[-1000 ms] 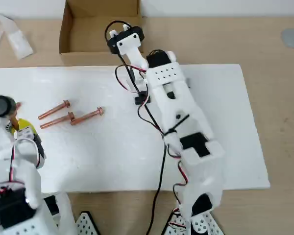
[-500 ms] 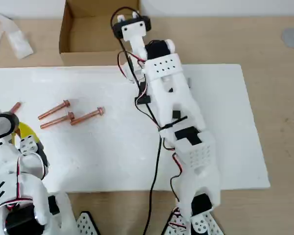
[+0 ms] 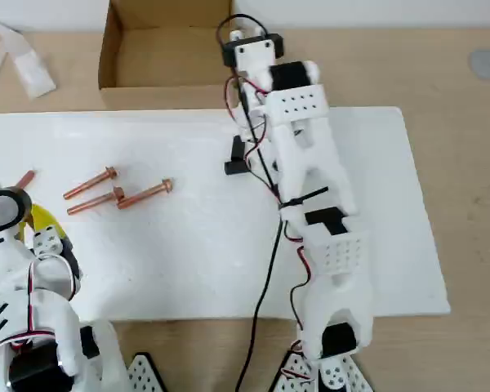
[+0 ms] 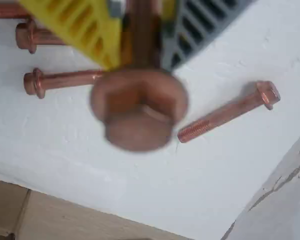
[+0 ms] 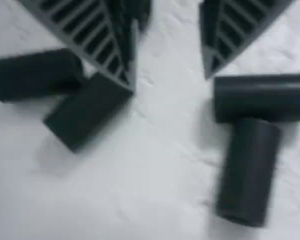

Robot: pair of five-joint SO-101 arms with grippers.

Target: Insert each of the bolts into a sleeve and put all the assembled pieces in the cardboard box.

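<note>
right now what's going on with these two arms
The left gripper is shut on a copper bolt above the white board, where more bolts lie loose. The right gripper hangs over the black sleeves with its fingers open, holding nothing. No bolt is in a sleeve yet, and the cardboard box sits beyond the board.

lit: bright, even, overhead | shadows: soft, short by bolts [image 3: 94, 202] & sleeves [image 5: 247, 170] | glare: mild on white board [image 3: 188, 261]
</note>
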